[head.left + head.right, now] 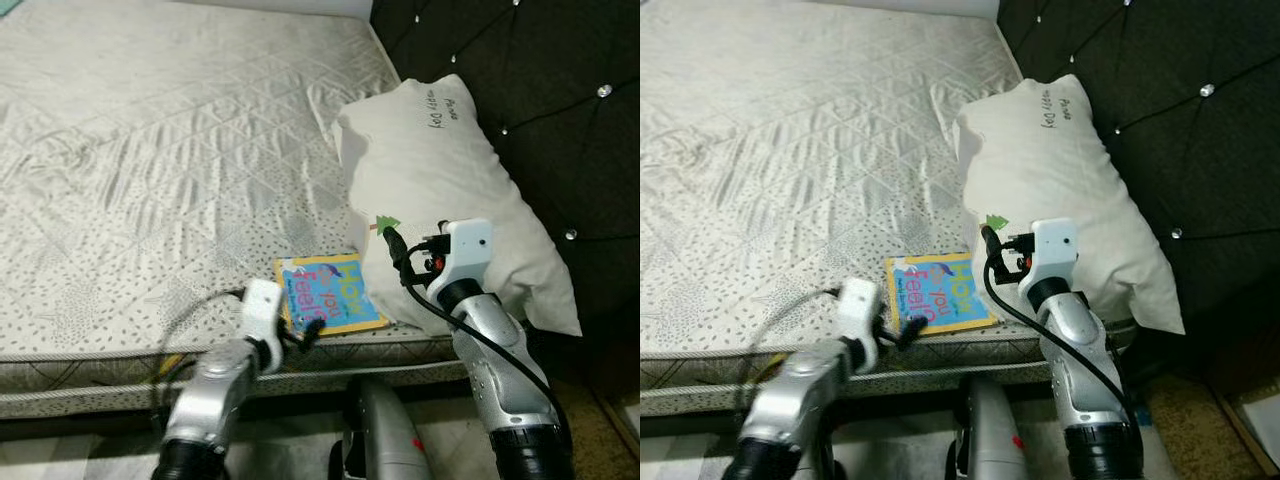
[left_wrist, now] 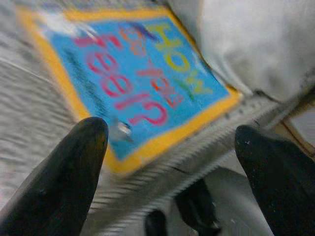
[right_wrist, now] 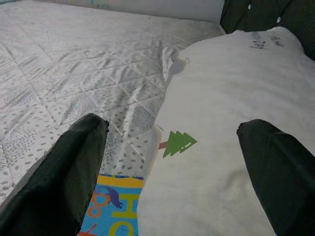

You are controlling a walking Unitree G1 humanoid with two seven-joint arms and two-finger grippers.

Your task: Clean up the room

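Note:
A thin book (image 1: 328, 293) with a blue cover, yellow border and colourful letters lies flat near the mattress's front edge, partly tucked under a white pillow (image 1: 450, 190). My left gripper (image 1: 310, 333) hovers at the book's near edge, open, with the cover (image 2: 142, 83) ahead of its fingers. Over the pillow's lower left edge my right gripper (image 1: 392, 245) is open, level with a small green tree mark (image 3: 178, 142); the pillow (image 3: 236, 123) spreads ahead of it. Neither gripper holds anything.
The pale quilted mattress (image 1: 150, 150) stretches away to the left and back. A black tufted headboard (image 1: 560, 100) stands to the right behind the pillow. A grey rounded object with a red mark (image 1: 385, 435) sits low between my arms.

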